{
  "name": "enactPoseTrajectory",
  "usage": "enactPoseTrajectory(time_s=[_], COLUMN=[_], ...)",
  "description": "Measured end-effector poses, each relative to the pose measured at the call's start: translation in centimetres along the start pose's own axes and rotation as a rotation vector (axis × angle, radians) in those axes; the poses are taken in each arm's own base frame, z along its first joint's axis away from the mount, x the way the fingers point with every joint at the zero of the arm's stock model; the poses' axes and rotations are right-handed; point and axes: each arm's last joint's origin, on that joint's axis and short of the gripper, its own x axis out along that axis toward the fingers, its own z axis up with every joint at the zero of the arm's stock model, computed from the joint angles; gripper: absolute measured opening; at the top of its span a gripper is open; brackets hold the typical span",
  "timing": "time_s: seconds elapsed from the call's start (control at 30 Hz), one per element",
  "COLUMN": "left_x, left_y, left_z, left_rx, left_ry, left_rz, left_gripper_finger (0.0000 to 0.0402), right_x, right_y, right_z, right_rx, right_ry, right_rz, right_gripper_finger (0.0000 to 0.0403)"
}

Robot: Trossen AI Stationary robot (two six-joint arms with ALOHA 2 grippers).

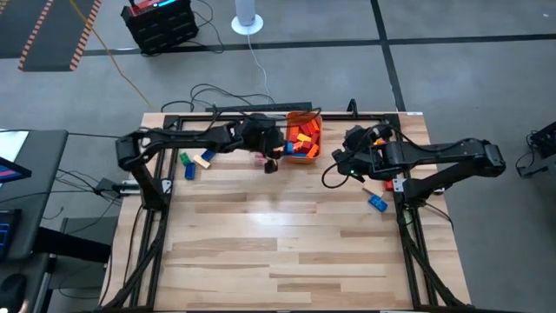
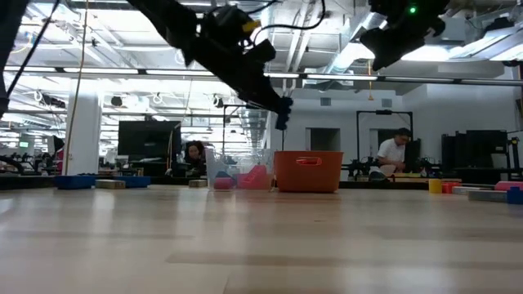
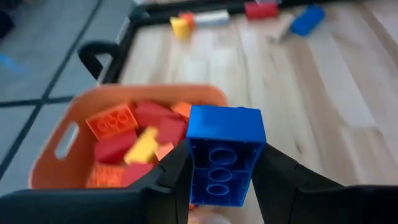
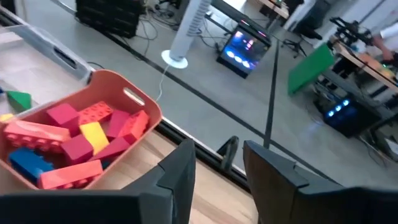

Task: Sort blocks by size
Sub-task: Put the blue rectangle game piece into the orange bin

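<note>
Loose blocks, far left: a green block (image 1: pixel 184 158), a blue block (image 1: pixel 189 171) and a pale bar (image 1: pixel 205 160) lie together on the wooden table (image 1: pixel 287 252), near its far edge.

Left gripper (image 1: pixel 280 149): raised above the table, just beside the near-left corner of the orange tub (image 1: pixel 304 137). Its fingers are closed on a blue block (image 3: pixel 224 158), held with its hollow underside facing the wrist camera.

Clear tub (image 2: pixel 237 170): stands on the table immediately left of the orange tub in the low view; pink and blue pieces show through its wall.

Orange tub: sits at the far edge of the table, around the middle. Contents: red, orange and yellow blocks (image 3: pixel 134 140), with one blue block (image 4: pixel 30 163) seen from the right wrist.

Right gripper (image 4: pixel 217 163): up in the air to the right of the orange tub, fingers parted and holding nothing.

Loose blocks, right: a pale bar (image 1: pixel 380 185) and a blue block (image 1: pixel 377 203) lie near the table's right edge.

Open room: the near half of the table is bare wood; a dark frame runs along its edges.
</note>
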Motion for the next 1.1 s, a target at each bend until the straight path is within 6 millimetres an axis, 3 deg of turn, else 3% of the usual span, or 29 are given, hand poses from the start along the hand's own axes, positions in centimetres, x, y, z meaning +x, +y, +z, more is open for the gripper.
enactPoseTrajectory(time_s=[0.3,0.5,0.63,0.73,0.87,0.97,1.1], left_x=[4.3,4.1,1.9,-0.4,-4.8,-8.0,-11.0], left_y=[1.3,1.4,1.6,1.9,2.4,3.3,4.4], left_z=[-2.8,-2.5,-1.3,-0.4,-0.4,-2.2,-6.4], left_rx=[-0.092,-0.095,-0.071,-0.052,-0.021,-0.069,-0.3], left_ry=[-0.065,-0.074,-0.046,0.0,0.192,0.411,0.616], left_rz=[0.024,0.029,0.03,0.052,0.126,0.169,0.209], left_gripper_finger=[0.0123,0.0234,0.0275,0.0278,0.0267,0.0258,0.0251], right_x=[0.0,0.0,-0.1,-0.2,-0.3,-0.4,-0.4], right_y=[-0.5,-0.5,-0.5,-0.4,-0.4,-0.3,0.0], right_z=[-0.5,-0.5,-0.5,-0.5,-0.6,-0.5,-0.2], right_rx=[0.013,0.015,0.014,0.013,0.011,0.011,0.015], right_ry=[0.0,0.0,-0.002,-0.005,-0.009,-0.013,-0.028], right_rz=[-0.06,-0.06,-0.056,-0.051,-0.045,-0.038,-0.026], right_gripper_finger=[0.0163,0.0163,0.0163,0.0163,0.0163,0.0163,0.0163])
